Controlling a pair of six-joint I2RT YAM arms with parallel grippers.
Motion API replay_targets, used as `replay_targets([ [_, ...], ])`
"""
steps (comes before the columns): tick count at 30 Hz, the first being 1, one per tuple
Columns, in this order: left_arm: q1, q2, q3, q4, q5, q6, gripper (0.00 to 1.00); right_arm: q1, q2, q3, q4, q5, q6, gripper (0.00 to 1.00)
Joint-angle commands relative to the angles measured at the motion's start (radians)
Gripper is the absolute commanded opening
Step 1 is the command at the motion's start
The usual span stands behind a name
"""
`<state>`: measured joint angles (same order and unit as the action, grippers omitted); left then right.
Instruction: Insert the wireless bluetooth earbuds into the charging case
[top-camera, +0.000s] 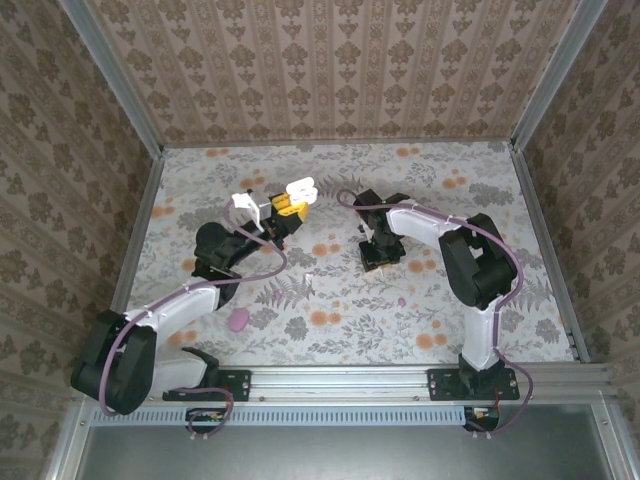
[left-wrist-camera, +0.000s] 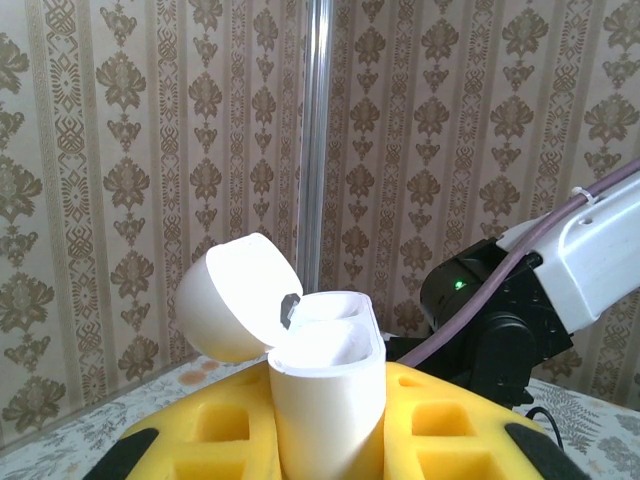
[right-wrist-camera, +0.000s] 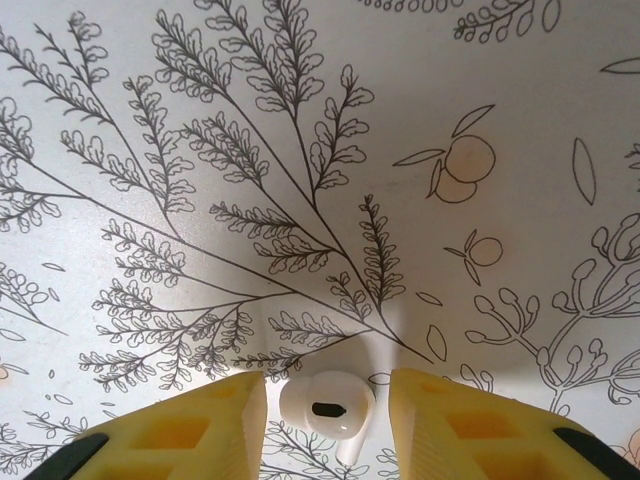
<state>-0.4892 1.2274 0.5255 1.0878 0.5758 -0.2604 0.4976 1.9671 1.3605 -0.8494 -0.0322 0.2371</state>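
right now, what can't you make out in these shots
Left wrist: inside of the open charging case, hidden by its own front wall.
Right wrist: white earbud, underside hidden from view.
Top external: pink speck, too small to identify.

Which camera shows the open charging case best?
Left wrist: the charging case stands centre frame, lid open, clamped between the fingers of the left gripper. Top external shows it as a small white shape at that gripper's tip.
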Motion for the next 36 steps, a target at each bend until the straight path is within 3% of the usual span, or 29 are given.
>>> replay_targets([
  [1, 0.004, -0.026, 0.007, 0.017, -0.003, 0.016, 0.16, 0.014, 0.009, 0.015, -0.059, 0.024, -0.007, 0.39],
  [36, 0.002, -0.023, 0.022, -0.005, 0.010, 0.015, 0.16, 0.028, 0.027, 0.008, -0.018, 0.083, 0.008, 0.37],
])
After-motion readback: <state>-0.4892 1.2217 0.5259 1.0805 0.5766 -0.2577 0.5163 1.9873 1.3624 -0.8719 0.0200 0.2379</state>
